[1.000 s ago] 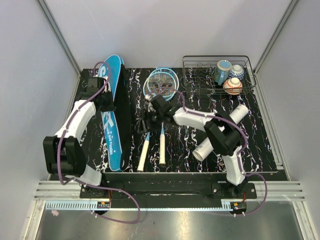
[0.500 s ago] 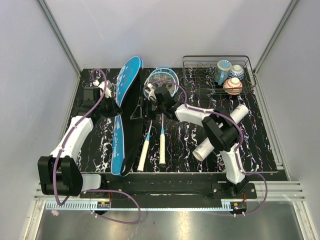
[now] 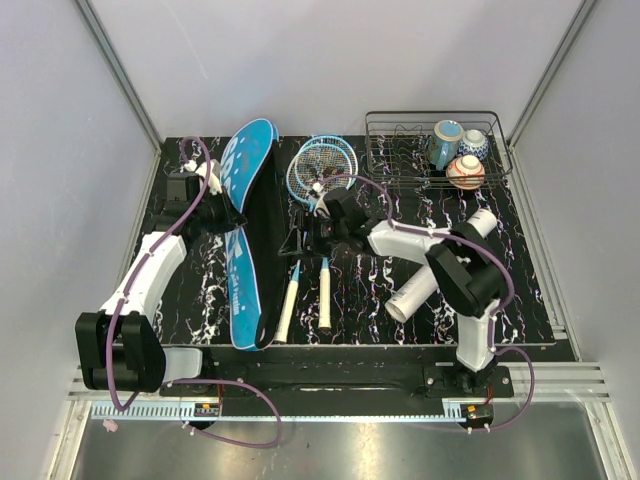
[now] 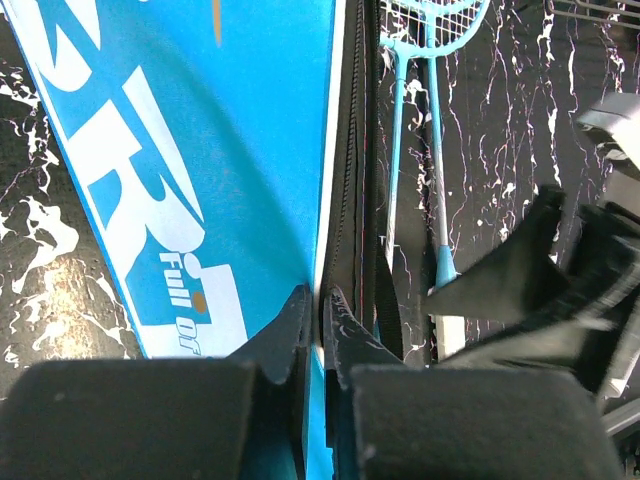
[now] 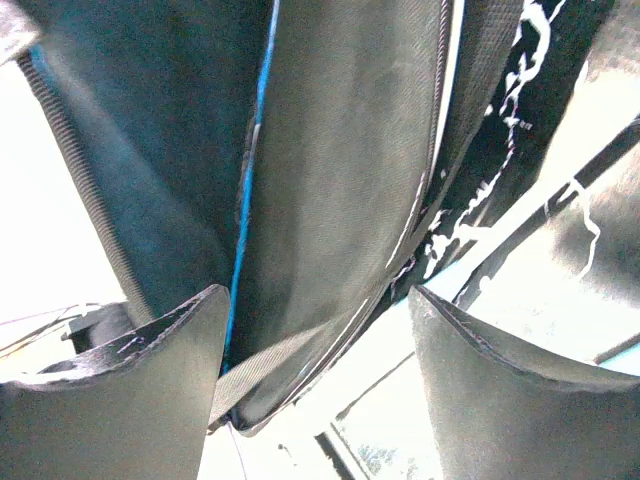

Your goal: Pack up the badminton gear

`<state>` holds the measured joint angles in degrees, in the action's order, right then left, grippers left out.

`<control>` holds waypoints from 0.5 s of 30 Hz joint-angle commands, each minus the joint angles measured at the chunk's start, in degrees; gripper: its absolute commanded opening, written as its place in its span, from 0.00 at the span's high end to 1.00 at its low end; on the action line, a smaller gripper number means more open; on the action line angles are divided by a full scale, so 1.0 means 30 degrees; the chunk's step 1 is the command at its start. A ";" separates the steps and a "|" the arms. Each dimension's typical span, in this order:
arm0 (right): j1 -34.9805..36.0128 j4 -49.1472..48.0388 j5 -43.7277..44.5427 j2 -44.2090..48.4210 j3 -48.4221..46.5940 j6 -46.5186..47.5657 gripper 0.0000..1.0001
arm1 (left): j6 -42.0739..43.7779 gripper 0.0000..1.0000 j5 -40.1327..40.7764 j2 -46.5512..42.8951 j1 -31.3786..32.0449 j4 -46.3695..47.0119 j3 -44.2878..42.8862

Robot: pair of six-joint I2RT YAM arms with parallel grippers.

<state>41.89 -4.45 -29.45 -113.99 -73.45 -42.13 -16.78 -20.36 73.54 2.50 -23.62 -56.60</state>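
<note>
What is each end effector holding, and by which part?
The left end effector pinches the racket bag at the edge of its opening. The right end effector stands open beside the bag's black flap, gripping nothing.

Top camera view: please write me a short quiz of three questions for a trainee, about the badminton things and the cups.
1. True or false: the left gripper is shut on the edge of the blue bag.
2. Fill in: ___ rackets lie on the table, to the right of the bag.
3. Where are the three cups? A) in the wire rack; B) on the bag; C) between the rackets.
Key: 1 true; 2 two; 3 A.
</note>
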 commanded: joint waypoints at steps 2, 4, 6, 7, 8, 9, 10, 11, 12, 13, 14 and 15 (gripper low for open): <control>-0.0105 -0.0917 0.0910 0.3047 0.1774 -0.1681 0.21 | -0.0326 1.00 -0.0156 -0.0401 -0.0131 0.1426 -0.0265; -0.0076 -0.1503 0.1028 0.2727 0.2012 -0.2593 0.23 | -0.0414 1.00 -0.0448 -0.0372 -0.0160 0.1514 -0.0206; -0.0076 -0.2061 0.0737 0.1791 0.1663 -0.3503 0.31 | -0.0472 1.00 -0.0596 -0.0285 -0.0131 0.1544 -0.0206; -0.0076 -0.2236 0.0503 0.1439 0.1458 -0.3680 0.35 | -0.0473 1.00 -0.0625 -0.0284 -0.0160 0.1573 -0.0206; -0.0105 -0.2412 0.0501 0.0827 0.1137 -0.3885 0.40 | -0.0473 1.00 -0.0626 -0.0284 -0.0160 0.1573 -0.0206; -0.0077 -0.2385 0.0530 0.0560 0.1018 -0.3945 0.46 | -0.0473 1.00 -0.0597 -0.0284 -0.0160 0.1573 -0.0177; -0.0105 -0.2356 0.0472 0.0296 0.0930 -0.4032 0.51 | -0.0473 1.00 -0.0596 -0.0313 -0.0189 0.1573 -0.0177; -0.0135 -0.2355 0.0414 -0.0026 0.0900 -0.4265 0.53 | -0.0473 1.00 -0.0480 -0.0313 -0.0161 0.1515 -0.0177; -0.0135 -0.2500 0.0297 -0.0087 0.0957 -0.4354 0.56 | -0.0444 1.00 -0.0479 -0.0371 -0.0160 0.1544 -0.0148; -0.0135 -0.2589 0.0209 -0.0146 0.1045 -0.4471 0.56 | -0.0443 1.00 -0.0421 -0.0372 -0.0160 0.1544 -0.0118; -0.0106 -0.3054 0.0179 -0.0146 0.1365 -0.4705 0.56 | -0.0443 1.00 -0.0420 -0.0372 -0.0160 0.1573 -0.0089; -0.0106 -0.3232 0.0121 -0.0146 0.1484 -0.4823 0.55 | -0.0472 1.00 -0.0478 -0.0343 -0.0131 0.1573 -0.0060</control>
<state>41.85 -9.61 -28.12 -114.56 -68.90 -53.54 -17.87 -20.64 73.54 2.39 -23.77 -56.60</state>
